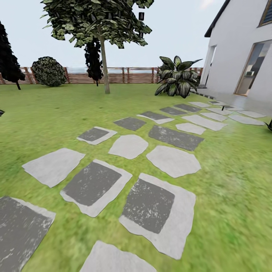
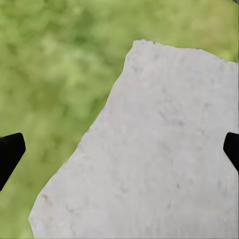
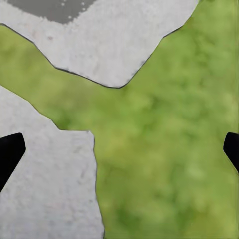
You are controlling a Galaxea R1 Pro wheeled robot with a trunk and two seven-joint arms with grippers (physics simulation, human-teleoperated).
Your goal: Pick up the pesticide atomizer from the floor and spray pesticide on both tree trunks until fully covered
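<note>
1. You're on the stone path (image 1: 151, 206) across the lawn (image 1: 45, 113); the spray bottle shows small and dark on a far slab near the house, so drive on toward it.
2. Several trees stand far ahead by the fence (image 1: 124, 75).
3. Wrist views add what the head misses: the left end effector (image 2: 119, 152) hangs over a pale slab (image 2: 159, 159), the right end effector (image 3: 119, 152) over grass (image 3: 164, 149), both spread wide and empty.

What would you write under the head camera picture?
Stepping stones cross the lawn toward trees and a wooden fence.
</note>
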